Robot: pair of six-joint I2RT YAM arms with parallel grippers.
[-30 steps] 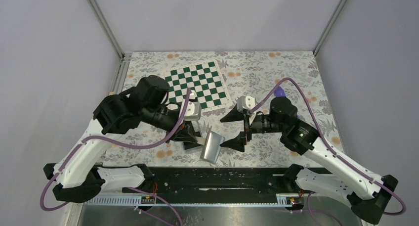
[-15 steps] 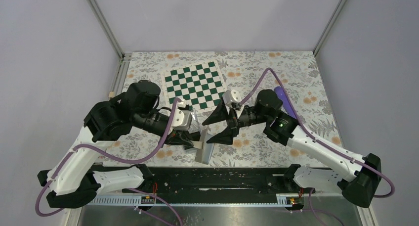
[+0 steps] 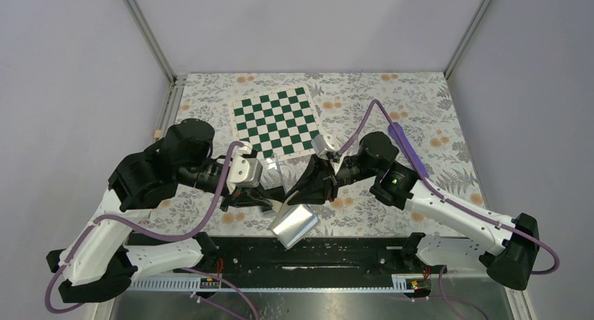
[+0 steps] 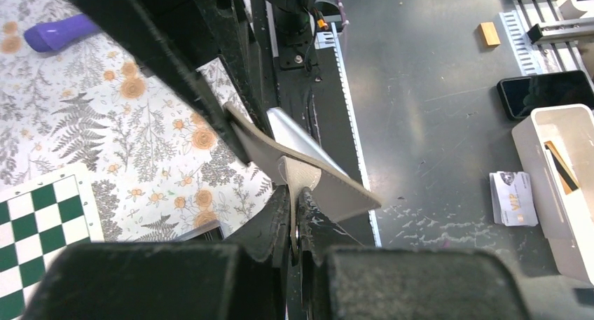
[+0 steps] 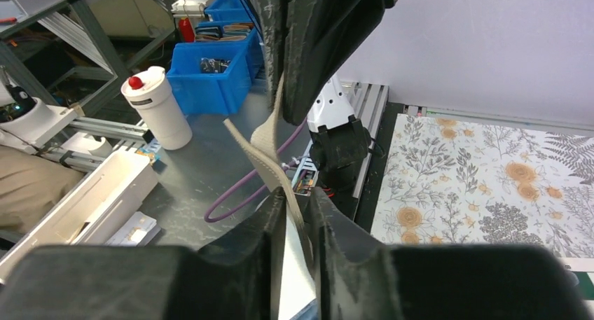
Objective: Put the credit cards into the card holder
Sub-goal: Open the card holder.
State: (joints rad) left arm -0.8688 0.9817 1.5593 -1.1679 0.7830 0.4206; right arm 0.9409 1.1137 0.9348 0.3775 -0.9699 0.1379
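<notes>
A taupe folding wallet [image 3: 294, 225] hangs in the air over the table's near edge, between my two arms. My left gripper [image 3: 272, 198] is shut on one flap of the wallet [image 4: 315, 176], pinching it thin between the fingertips [image 4: 294, 194]. My right gripper [image 3: 300, 192] has come in from the right. Its jaws [image 5: 298, 194] are closed on the wallet's other flap [image 5: 259, 148], with the pale lining showing between them. A clear box that may be the card holder [image 3: 272, 170] sits just behind the left gripper. The credit cards are hidden.
The green-and-white chessboard [image 3: 280, 120] lies at the back middle of the floral cloth. A purple object [image 3: 406, 148] lies just behind the right arm. The black rail [image 3: 301, 253] runs along the near edge under the wallet.
My right gripper has moved left to the wallet and its jaws have closed from wide open onto a flap. The wallet has swung from edge-on to flatter. The left arm drew back left.
</notes>
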